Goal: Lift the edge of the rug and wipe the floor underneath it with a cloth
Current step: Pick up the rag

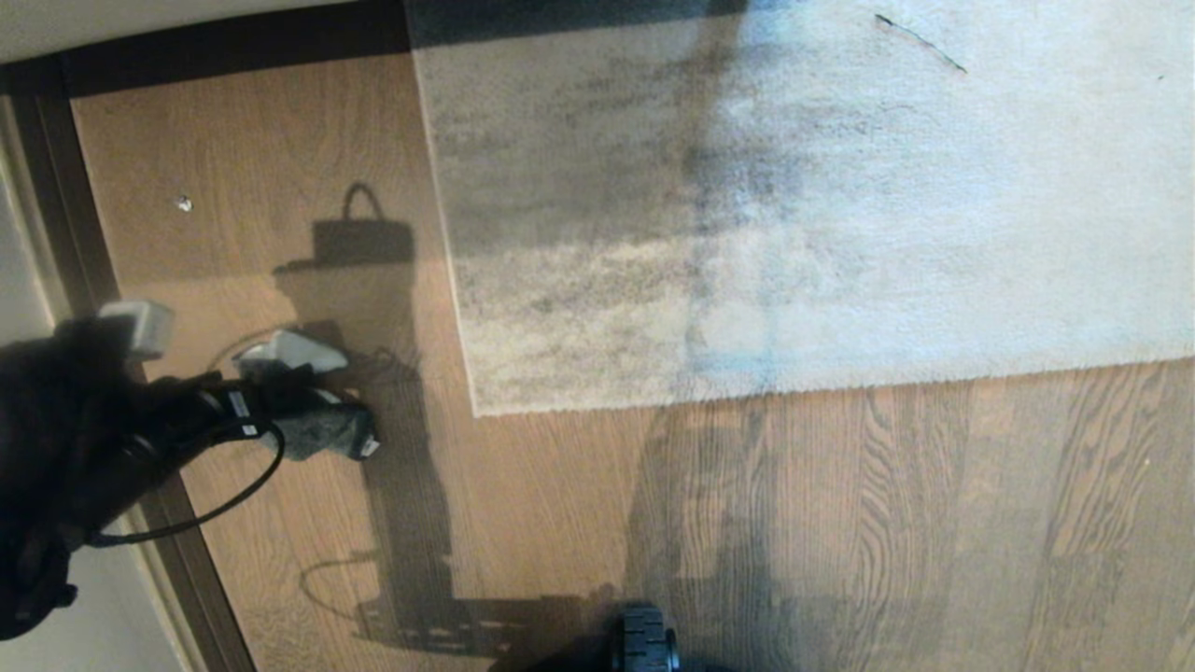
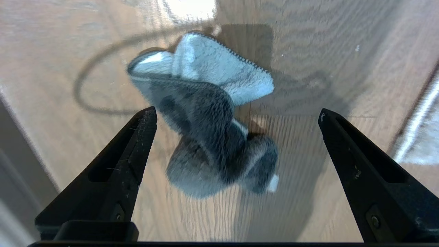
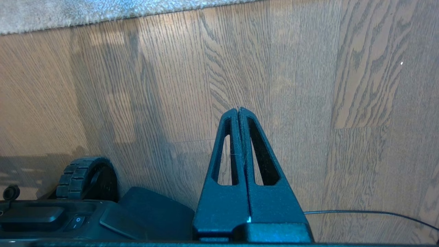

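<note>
1. A dark skirting strip (image 1: 65, 187) borders the floor (image 1: 840, 523); a base wheel (image 3: 85, 178) stands near the right gripper (image 3: 239, 111).
2. The rug edge (image 1: 457, 280) lies flat.
3. The cloth (image 2: 209, 116) lies crumpled on the floor beside the rug corner, below the left gripper (image 2: 236, 115), whose fingers are spread wide, holding nothing.
4. Right fingers pressed together, empty.

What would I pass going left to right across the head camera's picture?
Skirting strip → left arm → cloth → bare floor → rug edge → rug.
</note>
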Robot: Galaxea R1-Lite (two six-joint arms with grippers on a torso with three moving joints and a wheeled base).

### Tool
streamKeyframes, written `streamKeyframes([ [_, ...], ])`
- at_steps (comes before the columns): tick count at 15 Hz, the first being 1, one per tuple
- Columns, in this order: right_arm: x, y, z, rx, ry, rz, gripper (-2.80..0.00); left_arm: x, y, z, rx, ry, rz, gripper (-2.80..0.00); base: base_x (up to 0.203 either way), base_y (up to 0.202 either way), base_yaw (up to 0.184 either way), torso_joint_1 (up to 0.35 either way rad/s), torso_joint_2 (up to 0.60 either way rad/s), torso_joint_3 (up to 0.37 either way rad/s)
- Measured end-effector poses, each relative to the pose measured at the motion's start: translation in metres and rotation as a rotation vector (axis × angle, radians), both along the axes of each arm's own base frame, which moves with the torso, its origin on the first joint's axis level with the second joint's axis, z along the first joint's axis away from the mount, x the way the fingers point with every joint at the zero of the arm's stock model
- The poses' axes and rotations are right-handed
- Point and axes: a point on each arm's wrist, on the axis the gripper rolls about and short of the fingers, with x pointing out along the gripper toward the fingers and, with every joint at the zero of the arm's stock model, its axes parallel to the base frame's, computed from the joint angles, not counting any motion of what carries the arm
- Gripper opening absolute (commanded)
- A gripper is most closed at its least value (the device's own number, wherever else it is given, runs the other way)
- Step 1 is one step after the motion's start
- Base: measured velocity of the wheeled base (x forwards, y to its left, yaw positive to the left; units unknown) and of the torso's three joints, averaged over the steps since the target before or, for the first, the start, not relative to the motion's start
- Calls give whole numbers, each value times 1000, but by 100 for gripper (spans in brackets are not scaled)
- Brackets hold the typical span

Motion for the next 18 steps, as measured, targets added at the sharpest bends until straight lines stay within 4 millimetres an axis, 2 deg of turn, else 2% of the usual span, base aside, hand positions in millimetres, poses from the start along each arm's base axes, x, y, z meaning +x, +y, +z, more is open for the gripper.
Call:
streamKeyframes([
  [4, 0, 0, 0, 0, 0, 0, -280, 21, 1, -12, 14, -70, -2, 0, 0, 0, 0, 0, 0, 0],
  [9, 0, 0, 0, 0, 0, 0, -280, 36, 7, -29, 18, -85, 14, 0, 0, 0, 0, 0, 0, 0],
  [18, 0, 0, 0, 0, 0, 1, -280, 47, 18, -51, 14, -44, 56, 0, 0, 0, 0, 0, 0, 0],
])
